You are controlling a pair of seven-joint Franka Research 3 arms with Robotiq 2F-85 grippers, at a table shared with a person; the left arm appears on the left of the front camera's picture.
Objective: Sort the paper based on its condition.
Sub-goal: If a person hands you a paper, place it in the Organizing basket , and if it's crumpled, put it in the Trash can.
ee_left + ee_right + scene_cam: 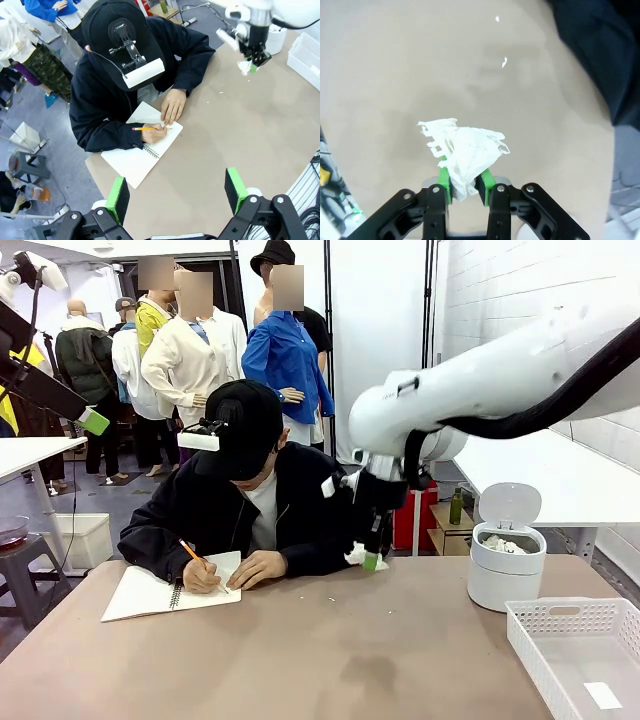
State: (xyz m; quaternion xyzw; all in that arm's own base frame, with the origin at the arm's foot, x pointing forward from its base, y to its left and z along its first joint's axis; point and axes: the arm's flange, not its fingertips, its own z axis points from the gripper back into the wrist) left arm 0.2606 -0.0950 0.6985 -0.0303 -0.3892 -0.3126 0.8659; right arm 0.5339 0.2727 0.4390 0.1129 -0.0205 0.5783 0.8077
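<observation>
My right gripper (465, 186) is shut on a crumpled lump of white paper (464, 150), which sticks out between the green pads above the tan table. In the front view that gripper (372, 560) hangs just over the table's far edge with the paper lump (358, 556) at its tip, beside the person's sleeve. From the left wrist view the same gripper (253, 62) and paper (244, 67) show at the top right. High over the table's near side, my left gripper (176, 192) stands open with nothing between its fingers.
A white lidded bin (505, 575), lid up, holds crumpled paper (505, 544) at the right. A white basket (560, 625) at the front right holds a flat slip (602, 695). A person writes in a spiral notebook (150, 595) at the far left. Tiny scraps (503, 62) lie on the table.
</observation>
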